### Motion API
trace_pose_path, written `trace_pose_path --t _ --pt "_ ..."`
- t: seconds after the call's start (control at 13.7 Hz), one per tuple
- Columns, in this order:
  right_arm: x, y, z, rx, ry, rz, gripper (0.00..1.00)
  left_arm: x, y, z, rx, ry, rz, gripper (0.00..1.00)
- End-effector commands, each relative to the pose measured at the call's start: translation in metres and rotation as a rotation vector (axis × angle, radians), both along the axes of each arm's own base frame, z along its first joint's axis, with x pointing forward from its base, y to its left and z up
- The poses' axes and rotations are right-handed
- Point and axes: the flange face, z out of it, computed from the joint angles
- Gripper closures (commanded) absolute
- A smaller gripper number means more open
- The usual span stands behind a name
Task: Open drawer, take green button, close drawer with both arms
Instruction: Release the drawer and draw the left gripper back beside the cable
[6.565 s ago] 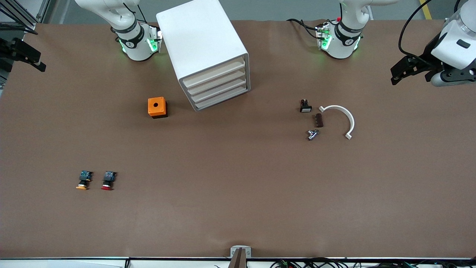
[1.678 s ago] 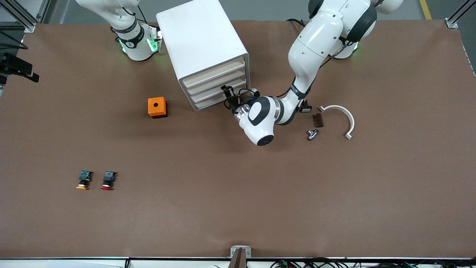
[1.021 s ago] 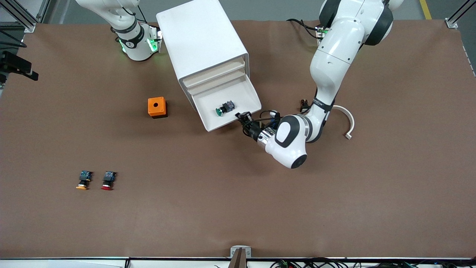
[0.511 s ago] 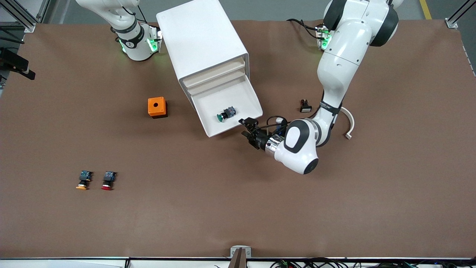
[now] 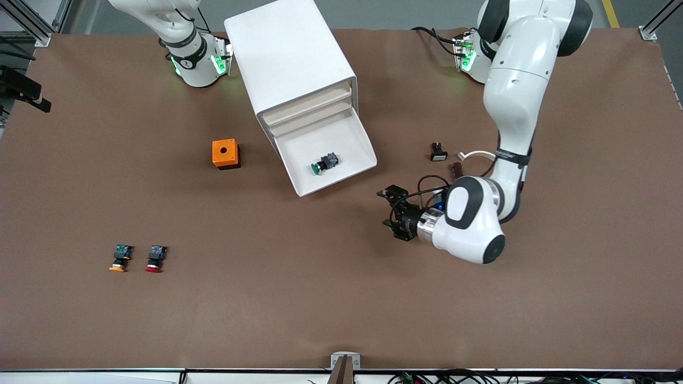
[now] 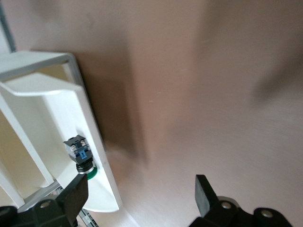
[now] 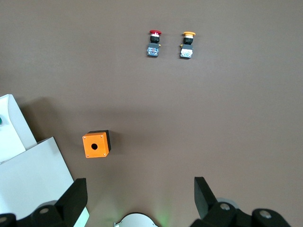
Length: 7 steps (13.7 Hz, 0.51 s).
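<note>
The white cabinet [image 5: 291,64] has its lowest drawer [image 5: 356,140] pulled out. The green-capped button [image 5: 324,162] lies in the drawer, near its front wall. In the left wrist view the button [image 6: 81,153] shows just inside the drawer wall [image 6: 92,137]. My left gripper [image 5: 388,211] is open and empty, low over bare table. It is apart from the drawer front, toward the left arm's end. Its dark fingers [image 6: 202,188] stand wide. My right gripper [image 7: 139,189] waits open and empty, high over the right arm's end of the table.
An orange box [image 5: 225,153] stands beside the cabinet. A red-capped button [image 5: 154,258] and a yellow-capped button [image 5: 120,258] lie nearer the front camera. Small parts [image 5: 438,152], a brown piece [image 5: 458,169] and a white curved piece [image 5: 477,154] lie by the left arm.
My left gripper has pulled the drawer out, opened and let go of its front. It has then backed away from the drawer. The right arm has stayed put.
</note>
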Motion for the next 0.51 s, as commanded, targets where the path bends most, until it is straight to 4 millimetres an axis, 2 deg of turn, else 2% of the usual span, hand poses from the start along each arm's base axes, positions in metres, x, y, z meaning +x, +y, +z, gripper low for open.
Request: trace_pose_path --t 0.0,0.07,0.29,0.44 --pt "-0.006 0.001 0.002 0.004 -0.015 0.011 0.0 0.022 0.044 0.032 -0.068 -0.159 -0.084 0.01" --pt "-0.006 0.001 0.002 0.004 -0.015 0.011 0.0 0.029 0.061 0.042 -0.095 -0.229 -0.125 0.01" --pt "-0.005 0.001 0.003 0.003 -0.019 0.011 0.0 0.041 0.094 0.046 -0.104 -0.327 -0.184 0.01" --pt "-0.006 0.001 0.003 0.0 -0.018 0.01 0.0 0.044 0.106 0.049 -0.095 -0.379 -0.24 0.01"
